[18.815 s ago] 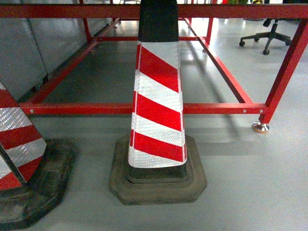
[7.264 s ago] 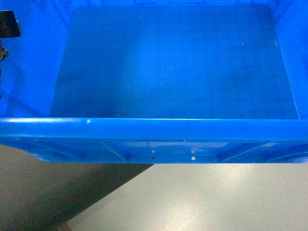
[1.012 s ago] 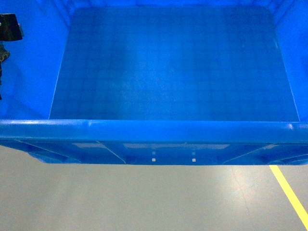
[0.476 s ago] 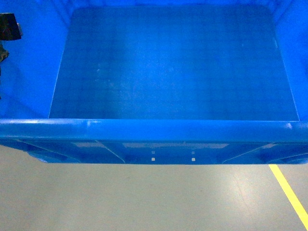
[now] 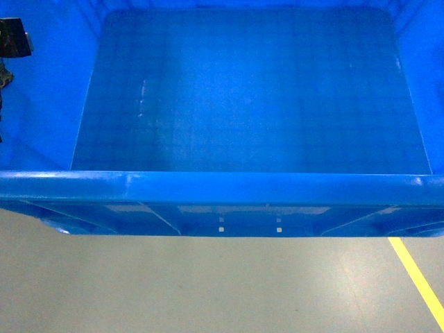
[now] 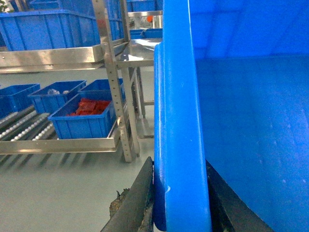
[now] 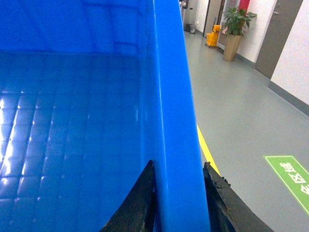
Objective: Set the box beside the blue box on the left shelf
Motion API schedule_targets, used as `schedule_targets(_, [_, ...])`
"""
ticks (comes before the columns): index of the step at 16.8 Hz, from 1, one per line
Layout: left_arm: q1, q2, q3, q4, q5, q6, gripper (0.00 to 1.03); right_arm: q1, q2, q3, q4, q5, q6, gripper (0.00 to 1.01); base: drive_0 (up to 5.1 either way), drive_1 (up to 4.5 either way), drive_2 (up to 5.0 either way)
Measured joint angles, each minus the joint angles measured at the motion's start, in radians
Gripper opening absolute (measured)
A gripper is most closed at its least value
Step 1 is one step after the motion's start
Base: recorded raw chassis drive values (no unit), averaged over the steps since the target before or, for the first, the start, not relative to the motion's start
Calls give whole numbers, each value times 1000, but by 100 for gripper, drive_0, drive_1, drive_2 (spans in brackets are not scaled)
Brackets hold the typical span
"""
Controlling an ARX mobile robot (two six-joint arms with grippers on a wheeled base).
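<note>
Two grippers on the box (image 5: 250,90), one per side wall. Left gripper (image 6: 179,203) is clamped across the left rim, one finger outside the wall, one inside. Right gripper (image 7: 178,200) does the same on the right rim, dark fingers (image 7: 140,203) pinching both faces of the wall.

Box is carried level off the floor (image 5: 208,284); nothing under its near wall but grey floor and a yellow line (image 5: 420,281) at the lower right. Inside of the box shows only its grid-patterned bottom.

Left wrist view: the left shelf (image 6: 58,145) sits well apart from the box, off to its left. Steel front rail, white rollers (image 6: 26,128) on the low level, small blue bins (image 6: 82,118) parked on it, one with red contents. More blue crates (image 6: 46,29) on the upper level.

Right wrist view: open corridor on the box's right, potted plant (image 7: 235,29) and a yellow bucket (image 7: 212,37) at the far end, green floor marking (image 7: 289,181) near right
</note>
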Motion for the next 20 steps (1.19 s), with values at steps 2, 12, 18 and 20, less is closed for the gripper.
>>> schedule_targets(2, [0, 0, 0, -4, 0, -1, 18, 0, 0, 0, -3, 0, 0, 21, 2, 433, -428])
schedule_targets(12, [0, 0, 0, -3, -1, 0, 18, 0, 0, 0, -1, 0, 0, 21, -4, 427, -434])
schedule_targets(18, [0, 0, -1, -4, 0, 0, 18, 0, 0, 0, -5, 0, 0, 21, -11, 420, -441])
schedule_targets(20, [0, 0, -1, -3, 0, -1, 18, 0, 0, 0, 0, 0, -1, 21, -3, 429, -435])
